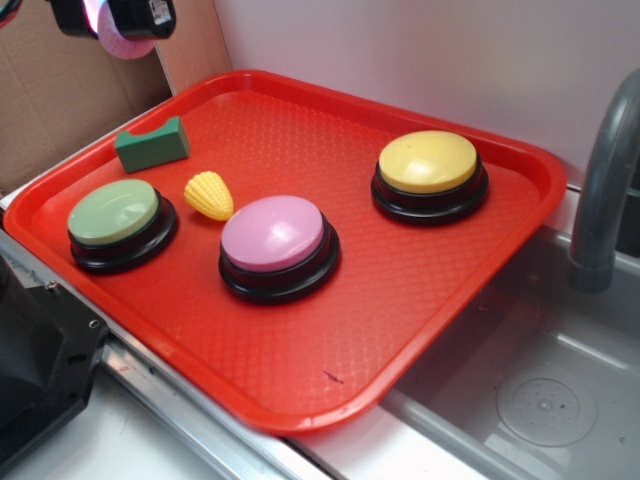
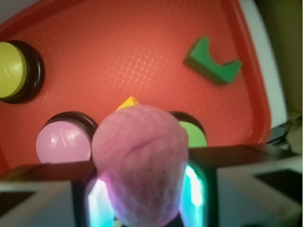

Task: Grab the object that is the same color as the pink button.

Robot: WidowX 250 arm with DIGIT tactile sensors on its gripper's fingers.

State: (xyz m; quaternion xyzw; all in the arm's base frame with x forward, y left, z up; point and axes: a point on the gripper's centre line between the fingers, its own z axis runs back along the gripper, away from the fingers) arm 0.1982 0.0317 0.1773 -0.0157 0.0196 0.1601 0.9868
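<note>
Pink ball (image 2: 139,163) fills wrist view, clamped between gripper (image 2: 142,201) fingers (image 2: 100,201).
Gripper is raised, high over the red tray (image 1: 440,300) far corner; pink button (image 2: 63,142), green button (image 2: 193,134), corn piece (image 2: 128,102) lie below beyond the fingertips, green block (image 2: 210,64) further out. Grasp step looks done; next just hold firm, no squeeze change.

On the tray (image 1: 450,300), three buttons: one left (image 1: 115,212), one centre (image 1: 273,233), one far right (image 1: 428,161). Toy corn (image 1: 209,194) lies between the left two; a block (image 1: 152,144) sits beyond.
</note>
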